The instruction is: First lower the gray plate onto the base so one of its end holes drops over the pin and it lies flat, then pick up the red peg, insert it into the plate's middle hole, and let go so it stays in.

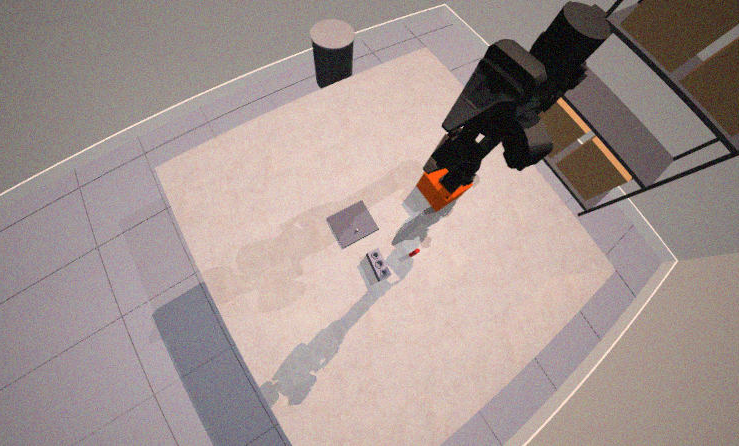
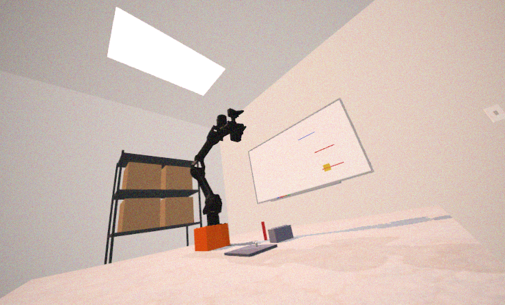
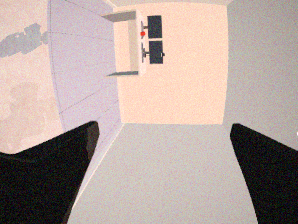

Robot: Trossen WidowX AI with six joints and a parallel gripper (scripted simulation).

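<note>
- The table (image 1: 305,166) carries all the parts.
- The arm (image 2: 208,151) rises from its orange mount (image 1: 441,191), reaching high above the table.
- The gripper (image 3: 160,183) is spread wide, holding nothing.
- The base (image 1: 352,223) lies flat, with its pin (image 1: 355,229) bare.
- The gray plate (image 1: 378,265) sits near the base, off the pin.
- The red peg (image 1: 414,253) stands upright just beside the plate.

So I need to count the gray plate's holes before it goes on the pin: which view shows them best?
The top view: it looks down on the gray plate, so its holes show as dark spots. The exterior view shows only its side, as a gray block beside the red peg, with no holes. The wrist view misses it entirely.
</note>
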